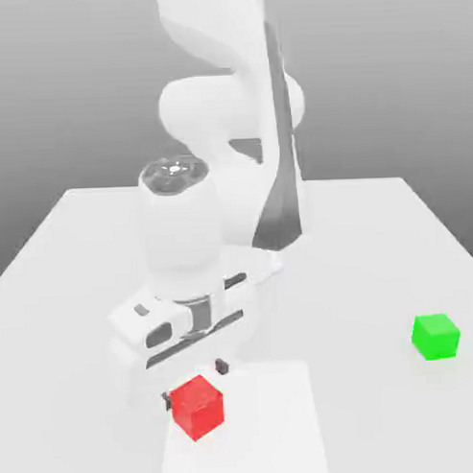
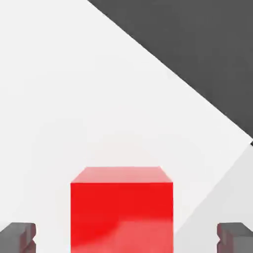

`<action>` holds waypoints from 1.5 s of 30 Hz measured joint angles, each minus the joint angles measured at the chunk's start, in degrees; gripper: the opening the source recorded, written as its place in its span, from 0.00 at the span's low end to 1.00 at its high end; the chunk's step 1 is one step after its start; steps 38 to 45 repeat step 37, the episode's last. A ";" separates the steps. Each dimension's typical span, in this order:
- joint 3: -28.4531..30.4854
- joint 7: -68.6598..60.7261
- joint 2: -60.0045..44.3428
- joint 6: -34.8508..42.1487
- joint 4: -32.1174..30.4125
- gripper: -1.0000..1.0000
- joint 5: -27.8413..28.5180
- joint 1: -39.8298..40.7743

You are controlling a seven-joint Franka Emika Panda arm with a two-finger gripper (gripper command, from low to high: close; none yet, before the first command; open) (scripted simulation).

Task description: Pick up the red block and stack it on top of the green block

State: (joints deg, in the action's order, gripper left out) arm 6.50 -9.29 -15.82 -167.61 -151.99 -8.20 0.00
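1. Red block (image 1: pixel 196 408) is my first target: it rests on the pale square (image 1: pixel 276 421) of the worktop (image 1: pixel 366 274), close to that square's edge at the exterior view's left.
2. Green block (image 1: pixel 436 337), the one to stack upon, sits well apart, near the worktop's edge at the exterior view's right.
3. As I judge, the step in hand is the approach for grasping; the stacking is not yet done.
4. My pincer (image 2: pixel 127 237) is spread wide and pinches nothing. In the hand view a gap is seen at each side of the red block, and its faces look well squared to my fingers.
5. Next, I think, I should go down a little if needed, keep centred, then close on two opposite sides and lift before travelling across.
6. My hand (image 1: pixel 186 338) points downward, turned at a slant to the worktop's far edge, and my arm (image 1: pixel 226 106) bends above it from the far side.
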 joint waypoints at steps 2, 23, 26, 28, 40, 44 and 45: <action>0.00 0.01 0.00 0.02 0.00 0.00 0.01 0.00; -10.23 28.54 16.50 13.78 -2.39 0.00 6.20 -28.57; -13.98 36.35 17.91 15.04 -2.58 0.00 6.58 -36.45; -15.72 40.83 17.87 15.01 -2.63 0.00 7.21 -40.28; -14.00 45.69 7.76 5.46 -2.19 1.00 11.85 -41.28; -14.00 45.69 7.76 5.46 -2.19 1.00 11.85 -41.28; -14.00 45.69 7.76 5.46 -2.19 1.00 11.85 -41.28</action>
